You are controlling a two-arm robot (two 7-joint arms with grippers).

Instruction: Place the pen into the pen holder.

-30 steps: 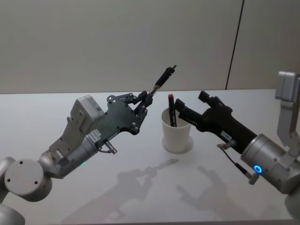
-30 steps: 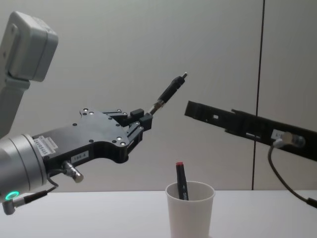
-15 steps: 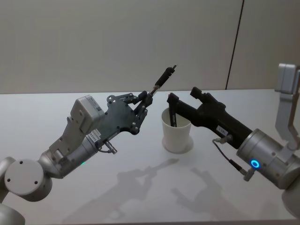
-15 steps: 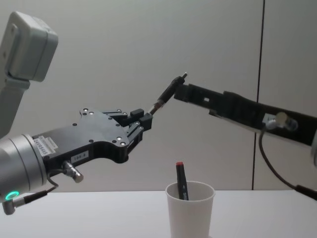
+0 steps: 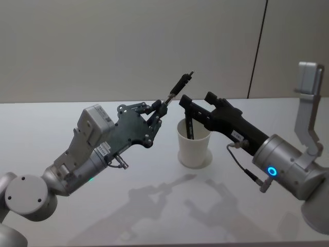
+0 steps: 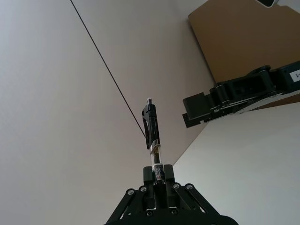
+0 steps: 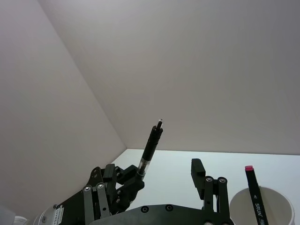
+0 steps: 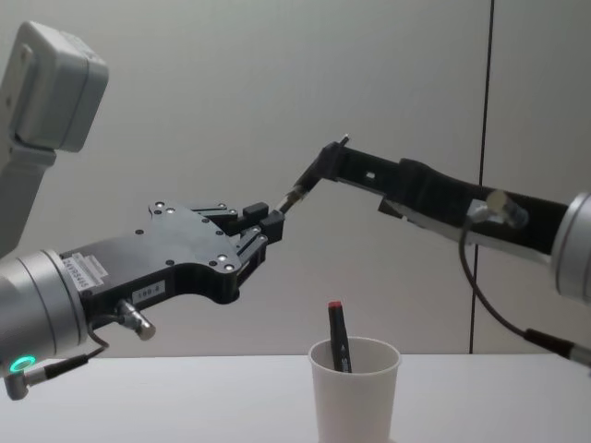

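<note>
Over pen holder [image 5: 194, 152], "SRUN" marker [image 7: 256, 199] inside: left gripper [image 5: 162, 108] clamping pen [image 5: 179, 85], right gripper [image 5: 196, 100] apart.

Two pens [image 5: 180, 84] [image 5: 189, 122], one cup [image 5: 194, 152], two pincers [image 5: 163, 107] [image 5: 195, 99]

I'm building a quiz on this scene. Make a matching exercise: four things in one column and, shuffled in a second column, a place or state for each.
Things
1. pen
2. red-capped marker
3. pen holder
4. right end effector

Places or states
A. stands on the white table
B. open, raised close to the pen's top end
C. clamped in the left end effector, tilted, above the table
D. leans inside the pen holder

Pairs: 1-C, 2-D, 3-A, 4-B
</note>
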